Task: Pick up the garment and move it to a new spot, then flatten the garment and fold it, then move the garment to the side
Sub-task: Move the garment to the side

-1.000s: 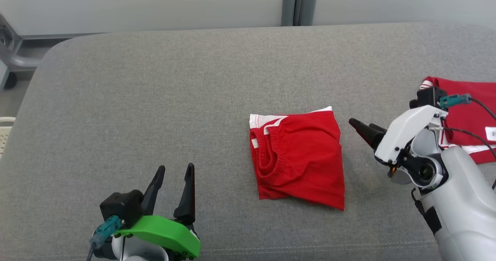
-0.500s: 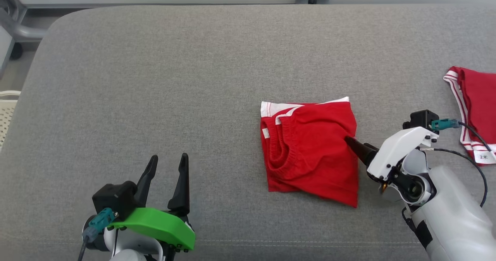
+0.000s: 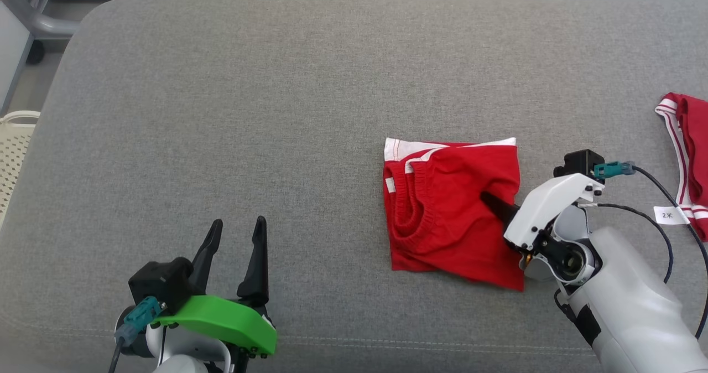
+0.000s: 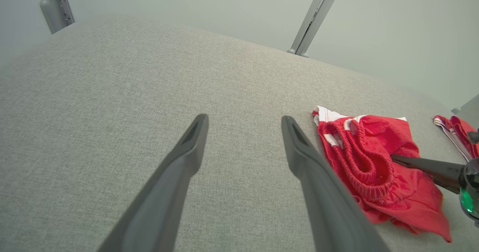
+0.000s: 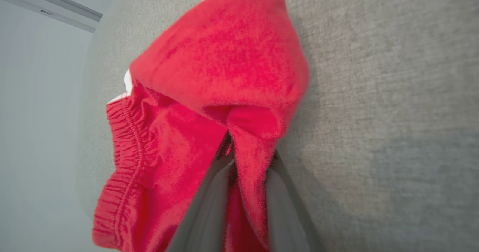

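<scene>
The garment (image 3: 451,212), red shorts doubled into a rough square, lies right of centre in the head view, flat on the grey cushion (image 3: 221,113). It's soft matte knit w/ a puckered elastic waistband (image 3: 412,207) curling down its left side and white trim (image 3: 409,147) along the top edge. Its lower right corner trails to a limp point, so we judge it'll sag and unfold if lifted by one spot only.

The right gripper (image 3: 492,202) comes in low from the lower right, dark fingers laid across the garment's right edge. In the right wrist view a raised pleat of red cloth sits between the two fingers, which are drawn in on it: a pinch on the garment. That view is blurred up close, so we can't say how firm the pinch is. We read the low, slanted approach as a way to gather a ridge of fabric w/o digging into the cushion's coarse weave.

The left gripper (image 3: 238,224) sits at lower left, fingers spread, nothing between them, well apart from the garment. It's prob. parked clear until a second corner needs holding.

At the far right edge lies a second red garment (image 3: 691,140) w/ white stripes and a tag (image 3: 669,214), apart from the work.
</scene>
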`<state>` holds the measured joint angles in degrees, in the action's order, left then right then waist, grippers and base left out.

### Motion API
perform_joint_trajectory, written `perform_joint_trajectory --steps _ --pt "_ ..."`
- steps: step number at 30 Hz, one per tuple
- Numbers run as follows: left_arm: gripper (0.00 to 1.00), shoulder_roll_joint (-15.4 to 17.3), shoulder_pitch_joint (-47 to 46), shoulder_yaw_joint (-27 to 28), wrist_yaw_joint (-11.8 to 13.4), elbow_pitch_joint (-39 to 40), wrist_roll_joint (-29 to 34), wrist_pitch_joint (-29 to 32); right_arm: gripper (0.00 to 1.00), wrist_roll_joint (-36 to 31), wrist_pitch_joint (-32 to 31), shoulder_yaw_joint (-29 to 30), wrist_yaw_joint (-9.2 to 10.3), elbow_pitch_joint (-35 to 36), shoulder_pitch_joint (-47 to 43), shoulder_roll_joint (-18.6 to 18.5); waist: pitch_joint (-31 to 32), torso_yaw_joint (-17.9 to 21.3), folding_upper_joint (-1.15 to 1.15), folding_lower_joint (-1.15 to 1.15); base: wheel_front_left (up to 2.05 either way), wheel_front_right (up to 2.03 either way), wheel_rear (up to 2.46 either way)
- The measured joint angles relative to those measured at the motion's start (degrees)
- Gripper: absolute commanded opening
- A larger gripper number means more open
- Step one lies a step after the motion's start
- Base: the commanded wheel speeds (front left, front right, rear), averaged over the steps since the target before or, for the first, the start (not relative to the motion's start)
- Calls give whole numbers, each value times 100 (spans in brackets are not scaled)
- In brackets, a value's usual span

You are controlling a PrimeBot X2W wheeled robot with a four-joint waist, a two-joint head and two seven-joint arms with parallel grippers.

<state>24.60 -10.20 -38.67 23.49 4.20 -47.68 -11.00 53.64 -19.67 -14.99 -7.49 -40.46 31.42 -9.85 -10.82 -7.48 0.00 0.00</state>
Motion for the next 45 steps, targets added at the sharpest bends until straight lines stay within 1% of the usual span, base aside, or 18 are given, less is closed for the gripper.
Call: perform_joint_trajectory --steps 4,11,15,20,28,36,40,45 --pt "100 12 -1 5 26 15 13 -11 0 136 45 -180 0 75 87 -105 4 70 0 0 0 0 0" --pt "100 13 -2 -33 24 70 43 -16 0 230 14 -463 0 292 152 -534 62 295 0 0 0 0 0" --pt "100 7 -16 -81 23 98 90 -14 0 271 9 -548 0 421 158 -777 107 504 0 0 0 0 0" --pt "100 8 -69 -124 21 99 118 -7 0 294 9 -617 0 542 170 -944 162 874 0 0 0 0 0" --pt "100 40 -154 -144 25 67 163 35 0 314 -40 -691 0 645 187 -1066 235 1620 0 0 0 0 0" --pt "100 102 -266 -170 31 40 229 93 0 316 -11 -757 0 688 290 -1011 222 2264 0 0 0 0 0" --pt "100 126 -321 -189 48 55 247 137 0 315 59 -779 1 621 372 -920 144 2387 0 0 0 0 0" --pt "100 169 -329 -158 102 96 254 154 0 298 62 -789 0 631 690 -921 75 2341 0 0 0 0 0"
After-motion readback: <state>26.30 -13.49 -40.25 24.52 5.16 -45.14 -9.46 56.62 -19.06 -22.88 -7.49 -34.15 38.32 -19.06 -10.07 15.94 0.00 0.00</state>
